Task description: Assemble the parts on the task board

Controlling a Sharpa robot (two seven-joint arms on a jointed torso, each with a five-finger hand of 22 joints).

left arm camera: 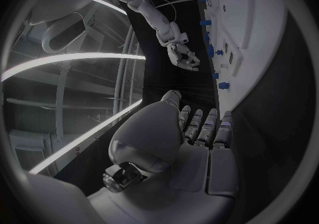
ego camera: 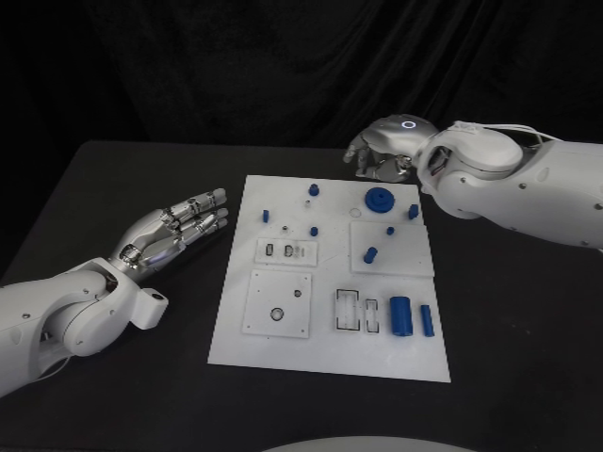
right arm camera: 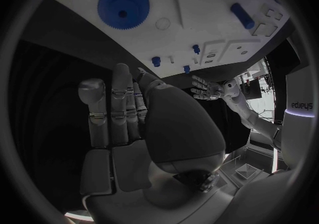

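Observation:
The white task board (ego camera: 329, 353) lies in the middle of the black table. On it are a blue gear (ego camera: 379, 200) near the far right, several small blue pegs such as one (ego camera: 265, 216) at the left and one (ego camera: 369, 254) in the middle, and a blue cylinder (ego camera: 400, 315) near the front right. My left hand (ego camera: 179, 229) hovers just left of the board, fingers stretched out and apart, holding nothing. My right hand (ego camera: 383, 151) hovers just beyond the board's far edge, near the gear (right arm camera: 124, 5); its fingers (right arm camera: 113, 107) are partly curled and empty.
A thin blue bar (ego camera: 425, 320) lies beside the cylinder. Rectangular slots (ego camera: 356, 311) and a square plate with holes (ego camera: 277, 303) mark the board's front half. Black tabletop (ego camera: 532, 320) runs on both sides of the board, with a dark curtain behind.

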